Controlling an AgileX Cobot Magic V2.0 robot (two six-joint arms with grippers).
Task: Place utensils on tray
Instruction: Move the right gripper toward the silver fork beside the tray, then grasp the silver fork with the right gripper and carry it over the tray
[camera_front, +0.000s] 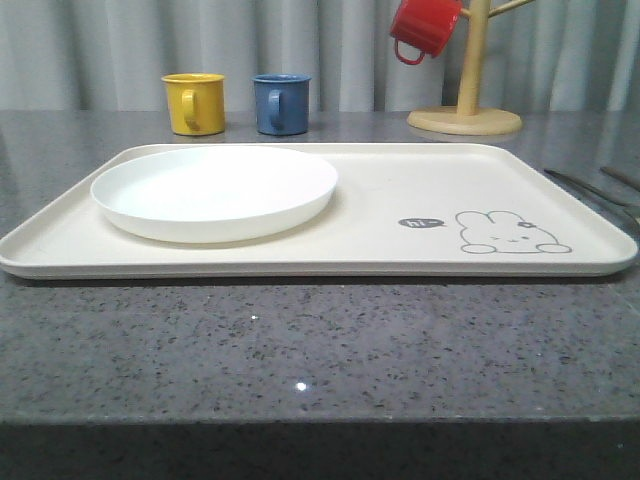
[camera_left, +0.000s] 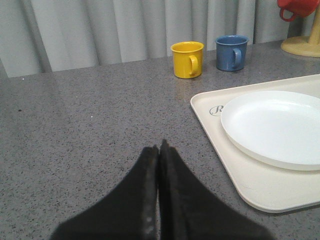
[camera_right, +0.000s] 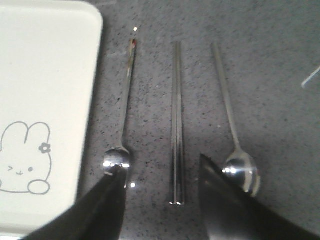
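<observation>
Grey speckled stone countertop (camera_front: 300, 350) is stretching toward a pale curtain, with a cream rabbit-printed tray (camera_front: 400, 255) lying across it and a round white plate (camera_front: 215, 192) sitting on the tray's left half. Behind the tray, a yellow mug (camera_front: 194, 103) and a blue mug (camera_front: 281, 103) are standing side by side, while a red mug (camera_front: 424, 27) is hanging from a wooden mug stand (camera_front: 466, 110). Off the tray's right edge, three silver utensils are lying in a row on the stone: a round-ended utensil nearest the tray (camera_right: 125, 105), the chopsticks (camera_right: 177, 120) in the middle and a spoon (camera_right: 231, 120) farthest out. The right gripper (camera_right: 162, 200) is hovering with its fingers spread to either side of the chopsticks, gripping nothing. The left gripper (camera_left: 159, 200) is sitting left of the tray with its fingers pressed together, empty.
</observation>
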